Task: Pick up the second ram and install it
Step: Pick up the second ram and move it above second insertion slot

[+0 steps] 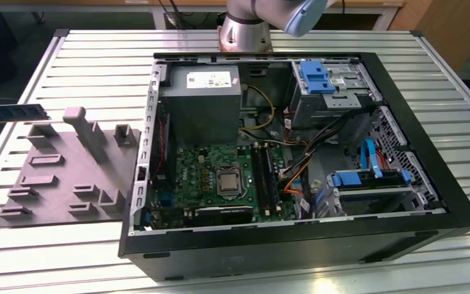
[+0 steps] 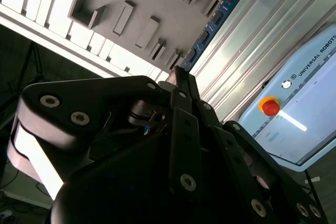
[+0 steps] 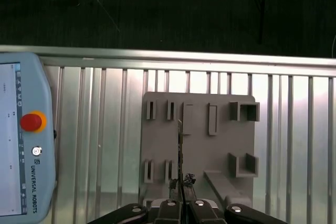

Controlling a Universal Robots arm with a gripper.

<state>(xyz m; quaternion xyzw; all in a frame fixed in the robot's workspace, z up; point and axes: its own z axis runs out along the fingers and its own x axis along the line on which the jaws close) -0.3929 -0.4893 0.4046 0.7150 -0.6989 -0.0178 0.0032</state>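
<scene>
Slatted aluminium table carried your whole setup; open black PC case lay on its side towards the exterior view's right, motherboard facing up, long black memory slots just beside the processor socket; grey fixture block lay flat on the slats just beside the case, on the exterior view's left, posts upright; arm base stood behind the case. Your gripper was over that block in the first wrist view, jaws clamped on the second ram, which showed there edge-on as a thin dark line running out from the fingertips across the block's pockets; the second wrist view had the gripper with the same stick reaching away from the tips, blue-green board with black chips visible along it. From the exterior view you got the second ram lying level at the far left edge of the picture, near the block's far corner and well apart from the case; whether it touched the block, can't tell. Teach pendant lay on the table beside the block, red stop button on its face.
</scene>
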